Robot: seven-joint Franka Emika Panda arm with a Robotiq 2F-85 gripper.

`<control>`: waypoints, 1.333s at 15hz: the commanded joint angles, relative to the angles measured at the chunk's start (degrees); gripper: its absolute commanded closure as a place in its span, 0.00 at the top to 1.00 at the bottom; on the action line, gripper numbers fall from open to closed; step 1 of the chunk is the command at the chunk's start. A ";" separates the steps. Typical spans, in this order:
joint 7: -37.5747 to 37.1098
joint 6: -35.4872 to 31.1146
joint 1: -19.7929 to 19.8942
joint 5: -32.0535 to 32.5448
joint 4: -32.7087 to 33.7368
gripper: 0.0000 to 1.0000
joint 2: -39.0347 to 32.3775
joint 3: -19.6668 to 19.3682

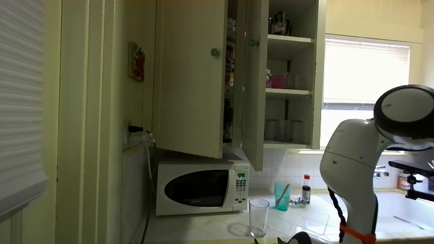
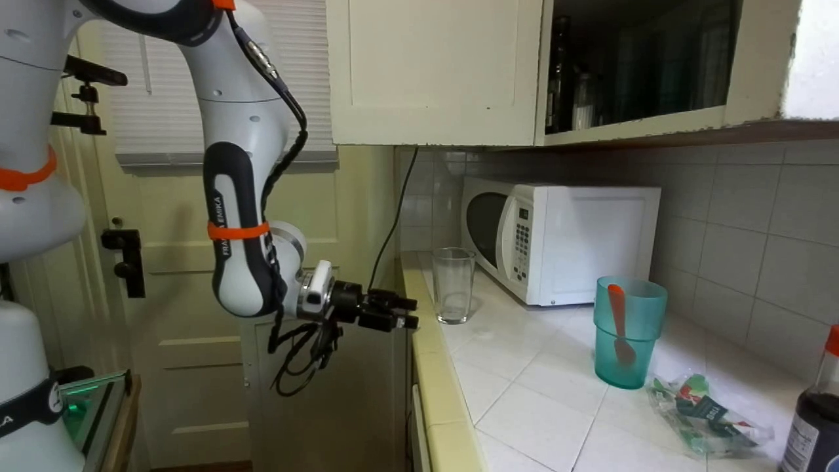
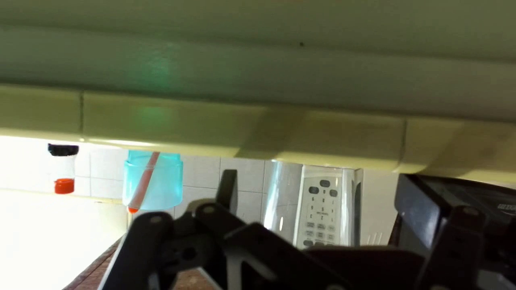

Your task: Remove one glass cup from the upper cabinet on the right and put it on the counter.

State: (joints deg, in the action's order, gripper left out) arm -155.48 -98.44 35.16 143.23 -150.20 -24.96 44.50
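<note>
- The glass [image 2: 453, 288] stands upright on the table [image 2: 524, 419], near the yellow front edge, in front of the microwave [image 2: 590, 242] and apart from it.
- The gripper [image 2: 413, 313] hangs beside that edge with its jaws wide apart and nothing held; a gap shows between it and the glass.
- More glasses [image 1: 283, 130] sit on the bottom shelf of the upper cupboard [image 1: 317, 84]; with one glass set on the table, the task looks done, in my judgement.
- Handling: probably fairly light, with most of the weight low in the base, and fully stiff, so it will not give under a squeeze.
- The smooth, bare wall is likely slippery, and it should be brittle: a knock at the rim or a hard landing could chip it.
- If it needs shifting, take it level around the middle of the wall from opposite sides, well below the rim, with a firm but gentle squeeze.
- The slight narrowing toward the base should help keep it from sliding down.
</note>
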 commanded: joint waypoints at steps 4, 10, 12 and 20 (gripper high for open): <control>0.51 -3.05 -7.88 -2.25 -7.69 1.00 6.84 -8.92; 13.38 -11.00 -21.07 0.05 -6.71 1.00 11.98 -29.81; 18.20 -16.56 -22.71 3.57 -9.06 1.00 16.40 -34.68; 46.86 -32.77 -24.33 0.47 -6.88 1.00 25.96 -46.77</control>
State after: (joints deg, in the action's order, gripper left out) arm -116.78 -126.33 10.47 143.89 -157.15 -3.50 2.35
